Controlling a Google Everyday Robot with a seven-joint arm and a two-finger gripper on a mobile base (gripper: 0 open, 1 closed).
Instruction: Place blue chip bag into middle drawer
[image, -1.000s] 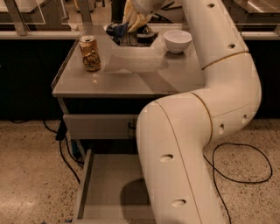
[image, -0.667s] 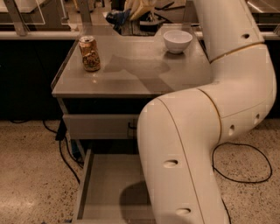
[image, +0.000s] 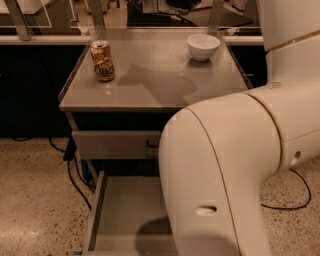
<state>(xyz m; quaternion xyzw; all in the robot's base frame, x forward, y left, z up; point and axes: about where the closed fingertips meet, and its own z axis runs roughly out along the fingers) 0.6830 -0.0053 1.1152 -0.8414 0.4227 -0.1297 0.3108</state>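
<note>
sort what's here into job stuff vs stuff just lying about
Job:
- open drawer, down low
- blue chip bag, seemingly the dark crumpled bit at the top edge
- gripper, out of view above

Lying about:
- can
- white bowl
- drawer with handle

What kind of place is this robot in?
Likely an office kitchenette or lab mock-up: grey counter with a drink can and white bowl, open drawer beneath, speckled floor. The tool is out of view.
</note>
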